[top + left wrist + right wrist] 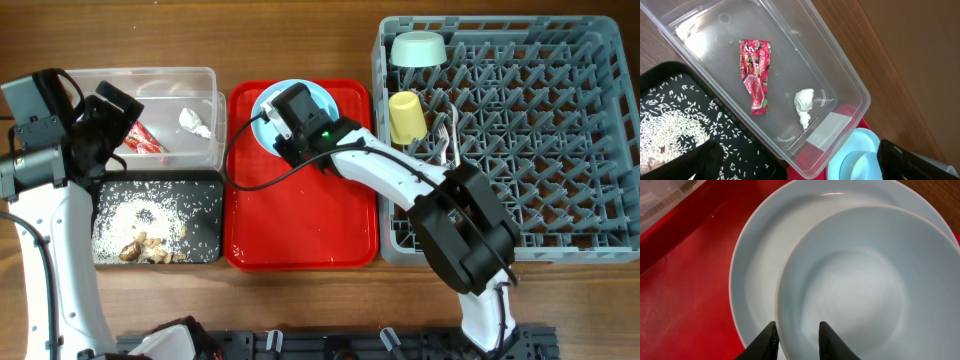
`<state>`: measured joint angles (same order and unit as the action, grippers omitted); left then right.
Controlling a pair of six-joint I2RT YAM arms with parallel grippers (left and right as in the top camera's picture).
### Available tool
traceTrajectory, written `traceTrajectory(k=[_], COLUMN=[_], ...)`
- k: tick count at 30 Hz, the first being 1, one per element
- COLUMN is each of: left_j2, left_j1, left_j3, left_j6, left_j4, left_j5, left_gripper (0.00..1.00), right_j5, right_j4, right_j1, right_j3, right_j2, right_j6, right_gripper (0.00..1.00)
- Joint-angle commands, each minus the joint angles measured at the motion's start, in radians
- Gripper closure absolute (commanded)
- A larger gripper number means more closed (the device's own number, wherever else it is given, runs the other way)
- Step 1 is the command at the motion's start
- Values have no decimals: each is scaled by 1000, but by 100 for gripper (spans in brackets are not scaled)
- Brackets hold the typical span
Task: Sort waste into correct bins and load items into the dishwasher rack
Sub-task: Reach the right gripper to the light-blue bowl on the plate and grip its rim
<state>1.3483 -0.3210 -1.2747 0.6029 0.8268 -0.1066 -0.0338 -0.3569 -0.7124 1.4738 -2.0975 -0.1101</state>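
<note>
A small light-blue bowl (865, 280) sits in the large light-blue plate (760, 260) on the red tray. My right gripper (797, 330) straddles the bowl's near rim: one finger is outside against the rim, the other inside with a gap, so it is open. My left gripper (805, 160) hangs wide open and empty above the clear tub (850, 80). In the tub lie the red wrapper (756, 75) and the white tissue (804, 105). Rice (140, 215) and brown food bits (145, 250) lie in the black tray (205, 180).
The grey dishwasher rack (560, 200) on the right holds a pale green bowl (418, 48), a yellow cup (406, 117) and white cutlery (447, 135) along its left side. The red tray (300, 230) lies between the bins and the rack.
</note>
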Motion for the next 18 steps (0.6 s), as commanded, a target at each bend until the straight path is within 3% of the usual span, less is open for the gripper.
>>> traceTrajectory(k=[1, 6, 11, 14, 18], left_j2=[-6, -6, -6, -6, -6], left_j1=[-5, -5, -5, -5, -5], left_j3=[-8, -8, -8, -8, -8], left_j6=[-16, -16, -16, -16, -16], left_j4=[-2, -2, -2, -2, -2], left_j5=[-5, -5, -5, -5, -5], left_gripper=[0, 0, 0, 0, 0], right_j5=[13, 12, 12, 9, 9], right_j4=[13, 12, 11, 8, 4], right_j1=[2, 2, 2, 2, 1], right_j3=[-12, -12, -12, -12, -12], right_j2=[-20, -20, -20, -20, -20], right_j6=[2, 1, -3, -11, -19], right_gripper=[72, 82, 83, 75, 78])
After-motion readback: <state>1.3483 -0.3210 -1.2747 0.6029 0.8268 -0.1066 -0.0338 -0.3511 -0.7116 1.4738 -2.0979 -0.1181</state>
